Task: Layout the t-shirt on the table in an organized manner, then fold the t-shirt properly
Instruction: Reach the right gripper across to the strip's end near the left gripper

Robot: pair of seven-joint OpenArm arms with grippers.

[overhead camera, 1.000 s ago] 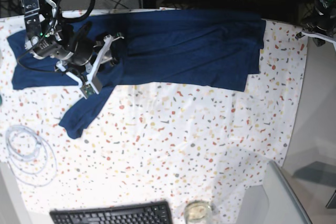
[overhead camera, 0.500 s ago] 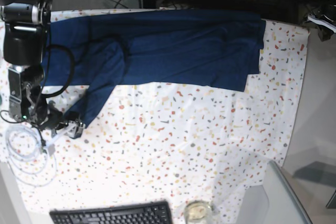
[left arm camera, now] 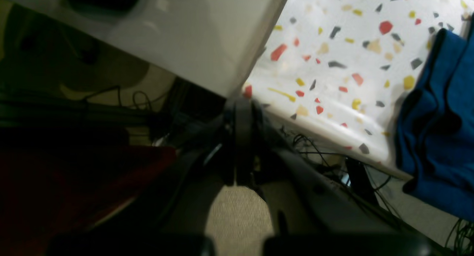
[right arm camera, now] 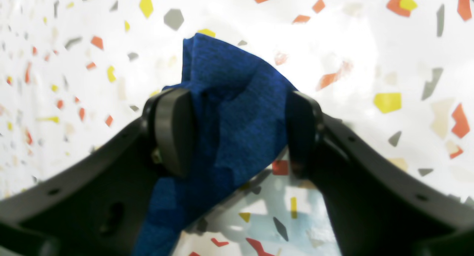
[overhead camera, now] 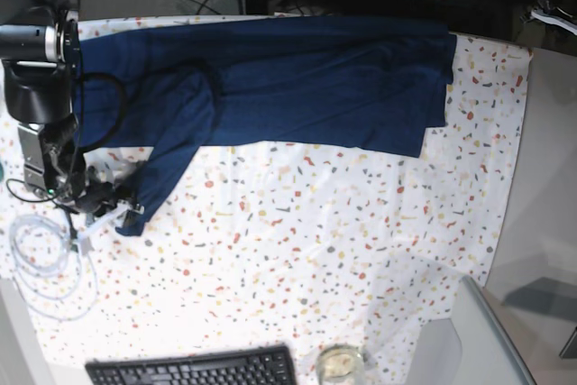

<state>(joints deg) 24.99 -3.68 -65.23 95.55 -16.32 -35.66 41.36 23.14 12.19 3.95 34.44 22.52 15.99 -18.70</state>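
The navy t-shirt (overhead camera: 306,87) lies spread along the far side of the speckled table (overhead camera: 315,250), with one sleeve (overhead camera: 167,169) trailing toward the near left. My right gripper (overhead camera: 122,215) sits at that sleeve's tip. In the right wrist view the right gripper (right arm camera: 237,132) is open, and bunched blue t-shirt cloth (right arm camera: 229,82) fills the space between its pads (right arm camera: 172,130). My left gripper (left arm camera: 240,145) is shut on nothing and hangs off the table's corner (left arm camera: 333,63), to the right of a hanging fold of the t-shirt (left arm camera: 440,137).
A coiled white cable (overhead camera: 50,263) lies on the table just below my right gripper. A black keyboard (overhead camera: 194,369) and a glass jar (overhead camera: 340,364) sit at the near edge. A grey surface (overhead camera: 469,340) adjoins the near right corner, and cables run behind the far edge.
My right arm has swung down from the shirt's upper left to the sleeve's tip and edged onto it. The left arm has drawn back out of the base view's upper right.
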